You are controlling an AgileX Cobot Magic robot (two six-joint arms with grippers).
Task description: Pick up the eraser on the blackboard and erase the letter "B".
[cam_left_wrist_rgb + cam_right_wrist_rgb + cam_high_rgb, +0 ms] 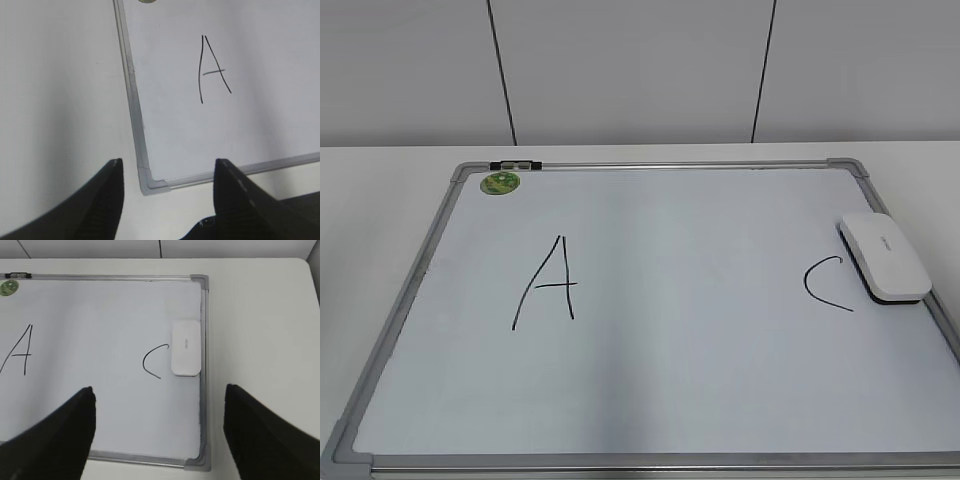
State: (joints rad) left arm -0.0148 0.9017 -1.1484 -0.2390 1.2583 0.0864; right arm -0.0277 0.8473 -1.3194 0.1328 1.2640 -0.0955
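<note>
White eraser (186,348) lies by the board's (410,290) right frame beside C (152,360), no B shows between the letters, and with both my end effectors (159,432) spread empty, I might wrongly wipe C.

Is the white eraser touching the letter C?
Apart. In the right wrist view, a thin strip of bare board shows between the eraser and the top end of the letter C, though it is narrow.
</note>
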